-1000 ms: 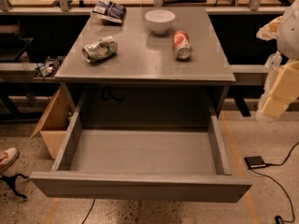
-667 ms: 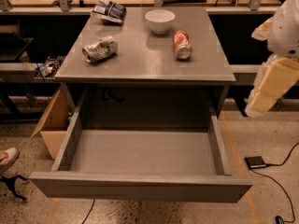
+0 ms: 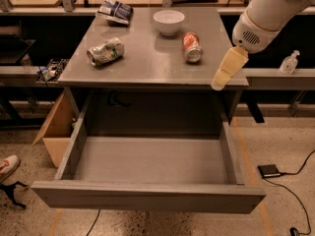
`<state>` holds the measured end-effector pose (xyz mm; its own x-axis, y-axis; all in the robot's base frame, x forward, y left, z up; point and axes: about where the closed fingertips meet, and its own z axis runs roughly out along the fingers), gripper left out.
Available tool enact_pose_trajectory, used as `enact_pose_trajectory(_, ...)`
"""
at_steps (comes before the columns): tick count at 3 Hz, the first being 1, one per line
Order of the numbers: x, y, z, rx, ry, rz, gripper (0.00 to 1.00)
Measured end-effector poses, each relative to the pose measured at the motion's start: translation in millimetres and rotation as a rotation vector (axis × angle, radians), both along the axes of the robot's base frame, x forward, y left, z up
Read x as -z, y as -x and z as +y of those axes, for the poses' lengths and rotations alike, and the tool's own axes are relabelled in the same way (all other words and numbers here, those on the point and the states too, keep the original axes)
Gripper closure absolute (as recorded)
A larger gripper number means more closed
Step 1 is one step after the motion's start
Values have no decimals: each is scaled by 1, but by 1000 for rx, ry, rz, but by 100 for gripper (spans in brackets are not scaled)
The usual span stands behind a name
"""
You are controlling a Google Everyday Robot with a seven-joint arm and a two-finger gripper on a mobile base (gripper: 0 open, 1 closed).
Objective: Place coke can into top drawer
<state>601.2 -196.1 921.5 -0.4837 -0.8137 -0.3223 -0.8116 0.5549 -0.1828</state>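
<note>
The robot's gripper (image 3: 225, 73) hangs at the right front corner of the grey cabinet (image 3: 147, 65), tilted down and leftward from the white arm (image 3: 268, 14) that reaches in from the upper right; whether it is open or closed cannot be told, and it holds nothing that can be seen. A moment earlier it hung higher and well off to the right, clear of the cabinet; it has since swung down and to the left so that it now overlaps the edge of the top. The coke can (image 3: 192, 47) lies on its side on the cabinet top, near the gripper, to its left and a little farther back, apart from it and in the same spot as before. The top drawer (image 3: 147, 198) stands pulled fully out below and to the left of the gripper, with the can not in it. Past the can, farther from the gripper, sits a white bowl (image 3: 169, 21); a dented silver-green can (image 3: 105, 51) lies well away on the left side of the top, and a dark packet (image 3: 114, 11) rests at the far left rear corner. None of these has shifted. To the gripper's right, a small pump bottle (image 3: 289, 62) stands on a side ledge.
</note>
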Motion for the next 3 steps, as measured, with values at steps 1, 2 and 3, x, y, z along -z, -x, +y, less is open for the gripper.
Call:
enact_pose_trajectory(1,0,0,0,0,0,0,0)
enact_pose_trajectory(2,3,-24,3,53,-17,-6,0)
enact_pose_trajectory(3,9,-59,7,137,-42,-13,0)
